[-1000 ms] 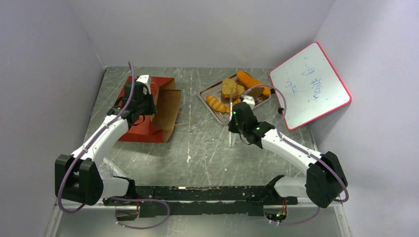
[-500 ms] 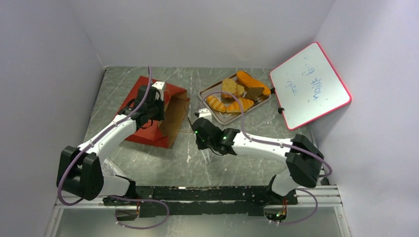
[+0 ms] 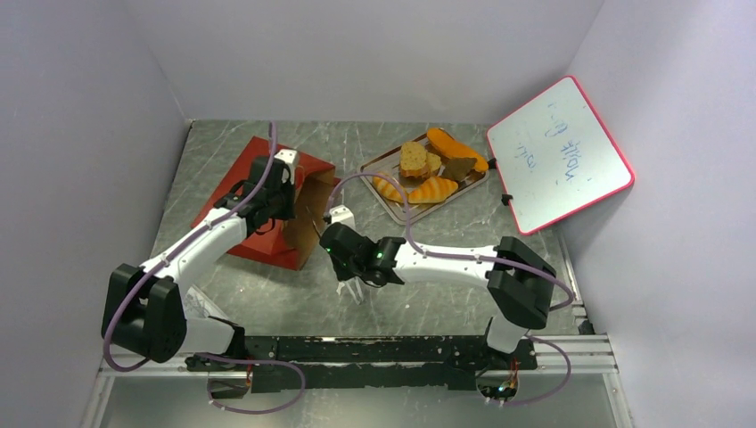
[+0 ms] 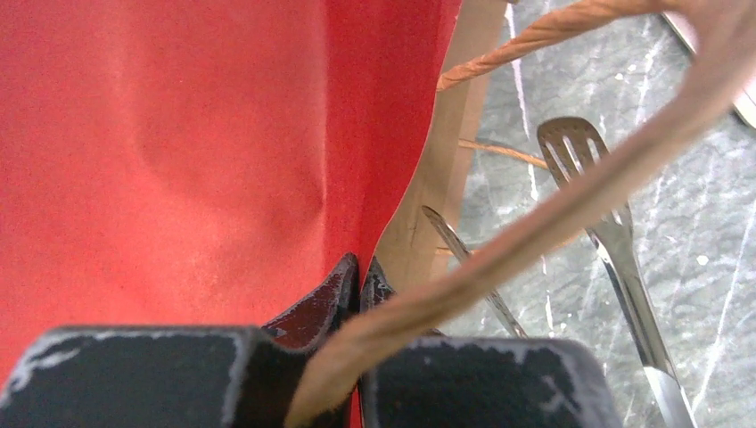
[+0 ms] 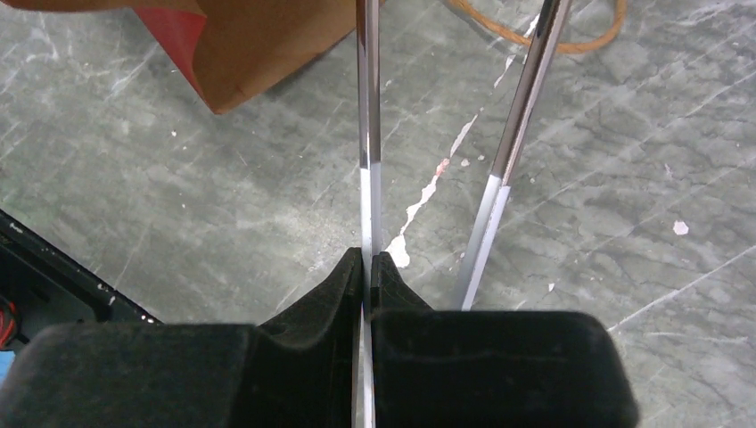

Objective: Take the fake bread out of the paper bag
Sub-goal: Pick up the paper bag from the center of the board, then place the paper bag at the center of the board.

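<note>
2 pinches: left fingers (image 4: 321, 299) on paper bag (image 4: 178, 160) rim, right fingers (image 5: 334, 294) on tongs (image 5: 367, 134) beside its mouth.

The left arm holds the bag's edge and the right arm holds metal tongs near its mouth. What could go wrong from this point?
1. The right gripper pinches only one arm of the tongs; they may twist or slip under load.
2. A cord handle crosses just in front of the tongs in the left wrist view; it could snag them.
3. The left gripper holds the paper bag by its thin edge, which might tear or pull free.
</note>
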`<state>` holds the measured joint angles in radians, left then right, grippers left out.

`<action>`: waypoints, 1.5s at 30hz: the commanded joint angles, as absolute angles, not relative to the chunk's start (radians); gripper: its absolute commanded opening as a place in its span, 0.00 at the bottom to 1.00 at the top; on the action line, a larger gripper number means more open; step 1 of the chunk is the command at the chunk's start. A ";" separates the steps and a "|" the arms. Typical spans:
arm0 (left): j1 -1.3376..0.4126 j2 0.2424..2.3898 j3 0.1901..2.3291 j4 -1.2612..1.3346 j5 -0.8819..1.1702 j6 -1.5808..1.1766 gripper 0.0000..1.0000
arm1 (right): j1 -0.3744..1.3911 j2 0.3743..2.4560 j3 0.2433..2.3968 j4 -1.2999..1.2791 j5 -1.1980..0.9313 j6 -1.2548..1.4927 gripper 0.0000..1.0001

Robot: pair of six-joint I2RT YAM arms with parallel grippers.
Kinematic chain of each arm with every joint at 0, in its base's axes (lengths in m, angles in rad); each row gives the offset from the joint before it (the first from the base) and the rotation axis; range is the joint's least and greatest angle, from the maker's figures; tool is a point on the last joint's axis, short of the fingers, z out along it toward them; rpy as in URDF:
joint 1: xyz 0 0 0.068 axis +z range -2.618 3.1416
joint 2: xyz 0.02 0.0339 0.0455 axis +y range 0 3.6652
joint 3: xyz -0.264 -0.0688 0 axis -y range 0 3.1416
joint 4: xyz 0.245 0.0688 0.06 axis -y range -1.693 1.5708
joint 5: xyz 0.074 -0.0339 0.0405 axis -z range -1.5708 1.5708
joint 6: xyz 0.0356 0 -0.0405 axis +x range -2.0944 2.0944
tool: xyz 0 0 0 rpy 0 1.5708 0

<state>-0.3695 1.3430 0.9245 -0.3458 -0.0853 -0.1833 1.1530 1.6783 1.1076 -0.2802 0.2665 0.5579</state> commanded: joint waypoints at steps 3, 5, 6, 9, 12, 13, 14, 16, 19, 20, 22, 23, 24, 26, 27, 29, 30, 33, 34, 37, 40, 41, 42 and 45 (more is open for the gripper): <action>-0.374 1.276 1.049 -0.367 -0.229 -0.237 0.07 | 1.171 1.577 1.121 -0.293 0.324 0.558 0.00; -0.374 1.273 1.106 -0.372 -0.259 -0.254 0.07 | 1.186 1.542 1.117 -0.311 0.347 0.563 0.00; -0.374 1.274 1.141 -0.373 -0.264 -0.261 0.07 | 1.197 1.525 1.111 -0.322 0.357 0.566 0.00; -0.372 1.290 1.227 -0.381 -0.289 -0.277 0.07 | 1.227 1.463 1.091 -0.346 0.395 0.584 0.00; -0.373 1.319 1.320 -0.401 -0.325 -0.278 0.07 | 1.260 1.397 1.069 -0.377 0.449 0.611 0.00; -0.373 1.331 1.350 -0.409 -0.338 -0.277 0.07 | 1.269 1.374 1.062 -0.386 0.460 0.619 0.00; -0.373 1.341 1.375 -0.415 -0.349 -0.274 0.07 | 1.278 1.354 1.053 -0.392 0.467 0.625 0.00; -0.372 1.357 1.410 -0.416 -0.362 -0.272 0.07 | 1.291 1.316 1.043 -0.410 0.480 0.638 0.00; -0.368 1.376 1.438 -0.405 -0.383 -0.259 0.07 | 1.320 1.275 1.033 -0.436 0.510 0.658 0.00; -0.365 1.387 1.445 -0.406 -0.388 -0.255 0.07 | 1.330 1.262 1.031 -0.445 0.520 0.664 0.00; -0.351 1.403 1.454 -0.403 -0.392 -0.253 0.07 | 1.349 1.241 1.031 -0.470 0.536 0.679 0.00; -0.341 1.408 1.454 -0.399 -0.384 -0.256 0.07 | 1.361 1.231 1.028 -0.485 0.542 0.686 0.00; -0.329 1.411 1.454 -0.393 -0.374 -0.266 0.07 | 1.366 1.225 1.022 -0.492 0.544 0.692 0.00; -0.309 1.409 1.456 -0.378 -0.341 -0.289 0.07 | 1.369 1.226 1.009 -0.495 0.543 0.701 0.00; -0.301 1.404 1.457 -0.371 -0.325 -0.304 0.07 | 1.370 1.231 1.007 -0.492 0.543 0.705 0.00; -0.286 1.393 1.463 -0.357 -0.293 -0.332 0.07 | 1.369 1.257 0.973 -0.475 0.543 0.711 0.00; -0.278 1.388 1.470 -0.356 -0.278 -0.344 0.07 | 1.369 1.272 0.966 -0.464 0.543 0.713 0.00; -0.250 1.377 1.496 -0.369 -0.243 -0.357 0.07 | 1.368 1.321 0.956 -0.426 0.549 0.700 0.00; -0.237 1.370 1.498 -0.371 -0.231 -0.376 0.07 | 1.362 1.338 0.956 -0.412 0.550 0.695 0.00; -0.183 1.348 1.477 -0.371 -0.162 -0.431 0.07 | 1.315 1.393 0.954 -0.359 0.516 0.666 0.00; -0.111 1.313 1.413 -0.343 -0.065 -0.475 0.07 | 1.248 1.455 0.948 -0.289 0.465 0.634 0.00; -0.086 1.300 1.387 -0.330 -0.040 -0.491 0.07 | 1.229 1.474 0.948 -0.265 0.451 0.622 0.00; -0.058 1.287 1.362 -0.313 -0.004 -0.507 0.07 | 1.204 1.494 0.953 -0.246 0.437 0.611 0.00; 0.012 1.269 1.300 -0.271 0.113 -0.568 0.07 | 1.158 1.561 0.989 -0.202 0.397 0.580 0.00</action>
<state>-0.0570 1.3006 1.3640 -0.3508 -0.0769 -0.4679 1.2057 1.5047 0.9543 -0.3176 0.4370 0.6361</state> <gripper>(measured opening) 0.076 0.072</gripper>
